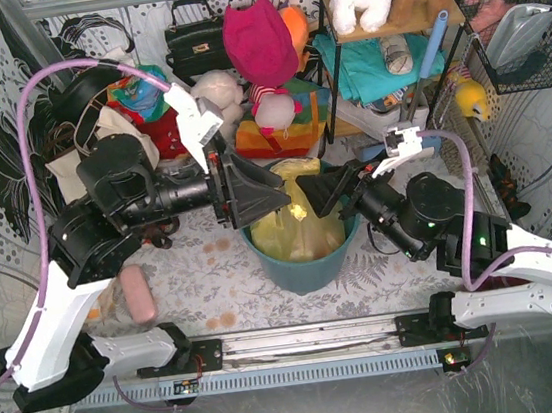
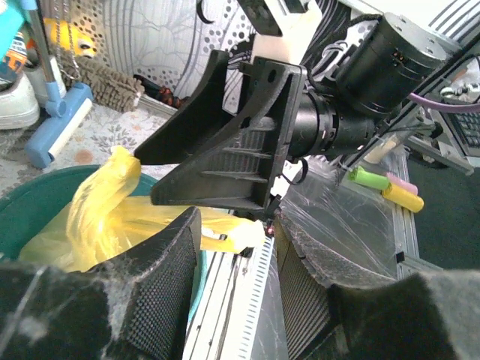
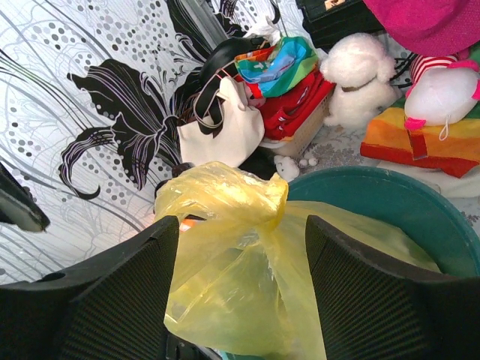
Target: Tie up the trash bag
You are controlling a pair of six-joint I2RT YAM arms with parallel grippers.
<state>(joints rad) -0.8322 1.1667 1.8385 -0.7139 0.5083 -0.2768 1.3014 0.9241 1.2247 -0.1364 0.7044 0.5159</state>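
While level, right tool [image 3: 240, 222] astride bag [image 3: 232, 292]

The trash bag [image 3: 232, 262] is gleaming as thin, crinkly yellow plastic (translucent); the bucket [image 3: 390, 199] is showing smooth, matt teal plastic.

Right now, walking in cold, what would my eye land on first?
The bright yellow trash bag, sitting in a teal bucket at the table's centre. Two black pincers meet over it, the left pincer and the right pincer reaching in from opposite sides. Behind them, plush toys and a black handbag crowd the back wall.
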